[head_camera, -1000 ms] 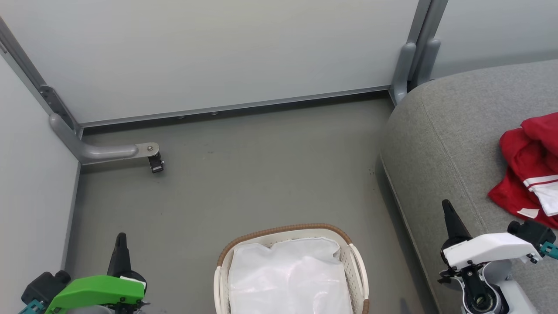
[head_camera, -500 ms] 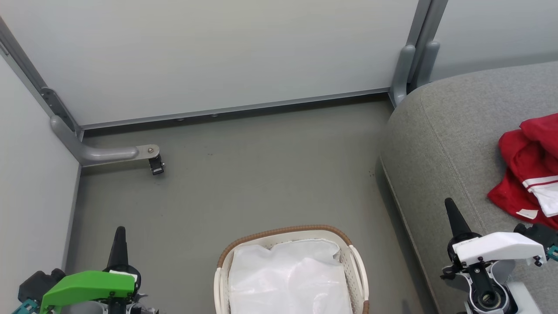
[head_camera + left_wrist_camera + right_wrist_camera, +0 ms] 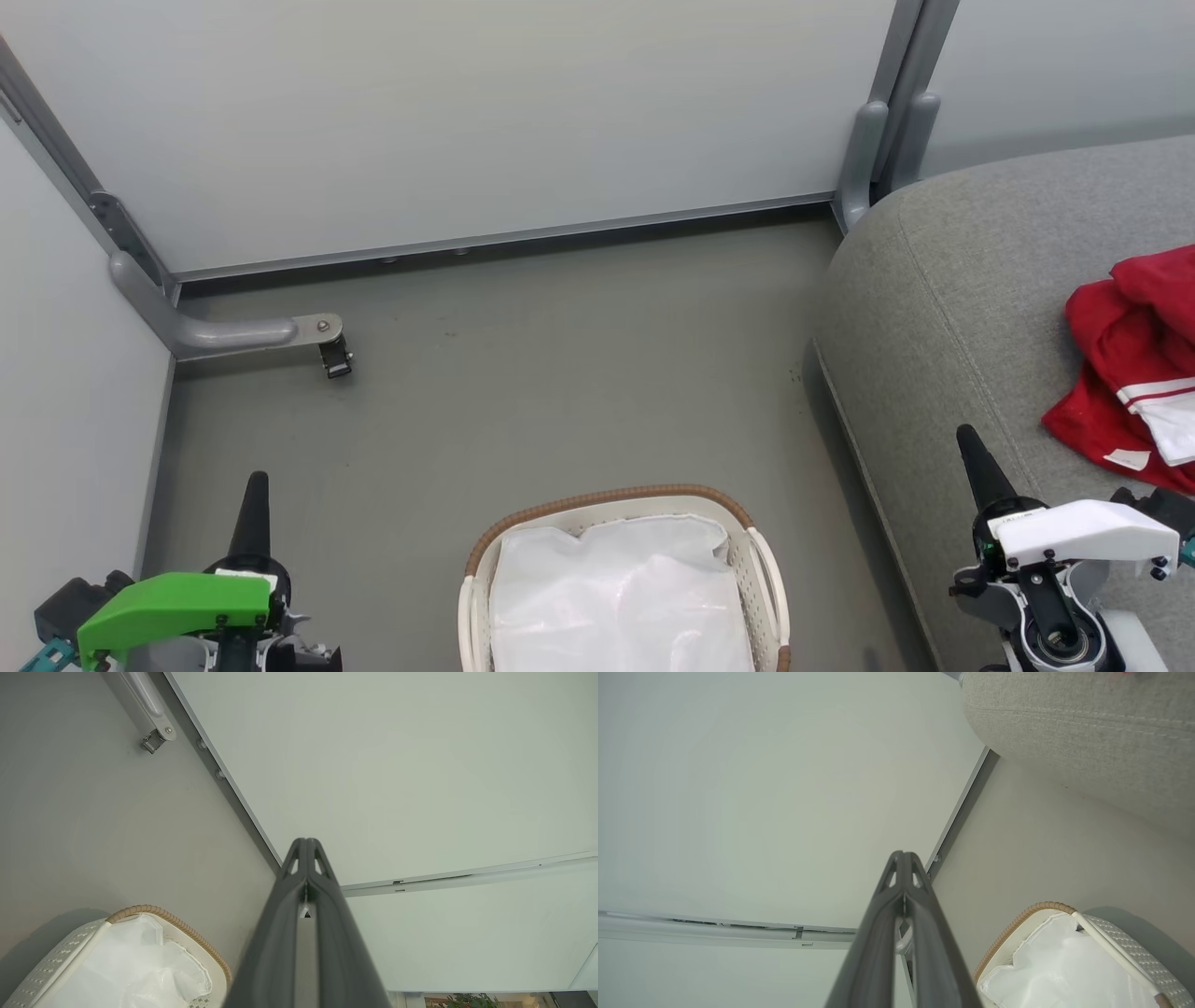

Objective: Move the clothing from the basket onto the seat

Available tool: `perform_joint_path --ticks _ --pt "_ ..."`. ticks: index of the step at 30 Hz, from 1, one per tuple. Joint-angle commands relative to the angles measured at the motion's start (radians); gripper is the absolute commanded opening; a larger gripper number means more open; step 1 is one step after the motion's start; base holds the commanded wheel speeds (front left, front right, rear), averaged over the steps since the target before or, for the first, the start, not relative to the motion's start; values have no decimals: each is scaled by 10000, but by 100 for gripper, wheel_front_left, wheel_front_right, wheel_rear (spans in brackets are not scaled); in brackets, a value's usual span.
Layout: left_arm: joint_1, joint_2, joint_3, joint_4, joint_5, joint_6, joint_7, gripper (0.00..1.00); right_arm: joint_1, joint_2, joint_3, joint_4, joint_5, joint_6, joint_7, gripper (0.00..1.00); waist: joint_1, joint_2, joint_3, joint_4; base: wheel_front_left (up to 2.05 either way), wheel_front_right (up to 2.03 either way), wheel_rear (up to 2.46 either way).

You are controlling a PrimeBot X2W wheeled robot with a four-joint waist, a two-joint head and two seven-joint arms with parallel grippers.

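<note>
The clothing [image 3: 1134,364], a red heap with white striped trim, lies on the seat [image 3: 952,308] at the right edge of the head view. The right gripper [image 3: 968,439] shows against the seat's front part, near the heap's lower left corner but apart from it. It points up the view, alongside the heap rather than at it. In the right wrist view its fingers [image 3: 875,952] are pressed together along their length, with nothing between them.

The left gripper [image 3: 255,481] sits at the lower left above the floor [image 3: 560,373], well apart from the clothing. In the left wrist view its fingers [image 3: 275,956] are likewise closed on nothing.

The basket [image 3: 607,495] stands on the floor between the two grippers, near the seat's base. A crumpled white liner [image 3: 616,597] shows inside it.
</note>
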Motion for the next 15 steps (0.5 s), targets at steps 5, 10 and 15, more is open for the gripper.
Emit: perform_joint_path --ticks 5,10,15 --pt "-282 80 69 -155 -582 -76 157 0 68 -16 -125 -175 565 -4 155 0 0 34 -26 -1 0 0 0" --pt "-324 83 96 -195 -994 -88 274 0 111 -4 -191 -234 973 -3 271 0 0 36 -51 -3 0 0 0" --pt "-365 85 120 -230 -1373 -107 372 0 147 8 -250 -292 1337 -3 373 0 0 38 -75 -4 0 0 0"
